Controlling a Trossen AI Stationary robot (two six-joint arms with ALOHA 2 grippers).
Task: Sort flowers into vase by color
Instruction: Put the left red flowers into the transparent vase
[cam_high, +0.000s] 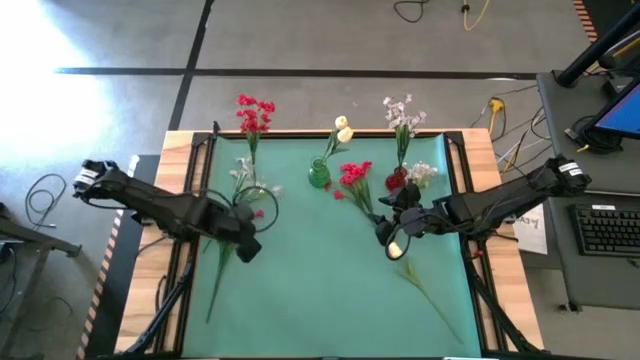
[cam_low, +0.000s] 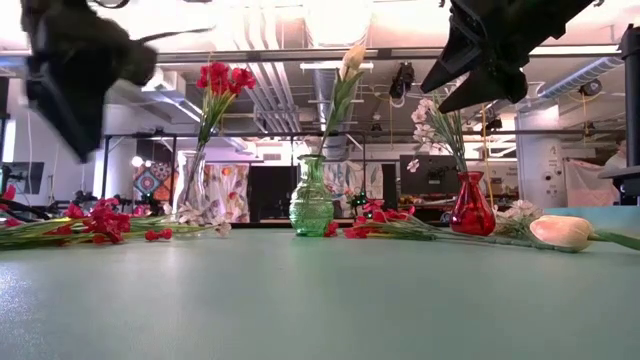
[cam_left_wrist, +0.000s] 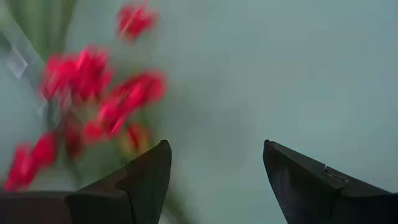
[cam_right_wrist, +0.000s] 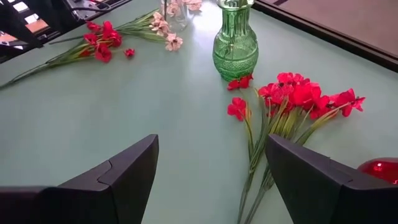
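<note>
Three vases stand along the far part of the green mat. A clear vase (cam_high: 246, 175) holds red flowers (cam_high: 254, 112), a green vase (cam_high: 319, 176) holds cream-yellow buds (cam_high: 343, 128), and a red vase (cam_high: 397, 181) holds white-pink sprays (cam_high: 402, 112). Loose flowers lie flat on the mat: a red one (cam_left_wrist: 93, 93) under my left gripper, a red bunch (cam_right_wrist: 298, 96) at the centre, and a cream bud (cam_low: 565, 232) below my right gripper. My left gripper (cam_left_wrist: 214, 177) hovers open above the mat, pointing down beside the red blooms. My right gripper (cam_right_wrist: 211, 171) hovers open, slanting toward the green vase (cam_right_wrist: 235, 43).
A white-pink spray (cam_high: 243, 170) lies by the clear vase, another white bloom (cam_high: 421, 172) by the red vase. The cream bud's long stem (cam_high: 435, 298) runs toward the near right corner. Black rails (cam_high: 470, 200) frame the mat. The near middle of the mat (cam_high: 320, 300) is bare.
</note>
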